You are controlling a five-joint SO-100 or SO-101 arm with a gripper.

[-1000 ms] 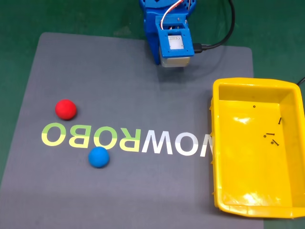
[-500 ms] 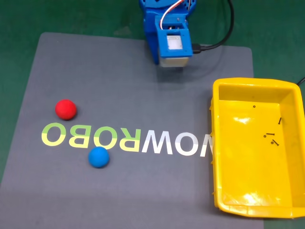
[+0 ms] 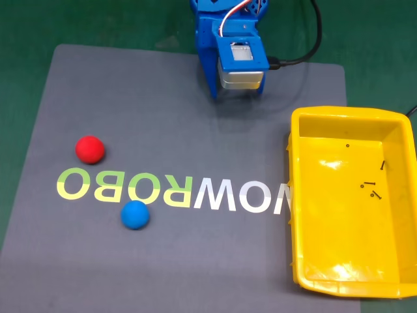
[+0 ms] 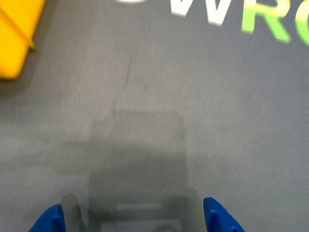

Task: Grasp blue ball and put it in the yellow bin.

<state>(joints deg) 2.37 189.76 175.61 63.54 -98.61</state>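
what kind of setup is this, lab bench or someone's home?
Likely a lab or hobby robotics bench: a grey mat printed with lettering on a green surface, a blue 3D-printed-looking arm with exposed wiring, plus a blue ball, red ball and yellow bin.

1. Fixed view looks steeply down from above, arm at top centre
2. Wrist view hangs close over the grey mat, facing forward-down
3. Both share mat lettering and yellow bin

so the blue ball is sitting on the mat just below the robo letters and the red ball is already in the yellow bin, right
Not quite. In the fixed view the red ball lies on the mat, above the letters, not in the yellow bin. The blue ball is on the mat just below them, as you said.
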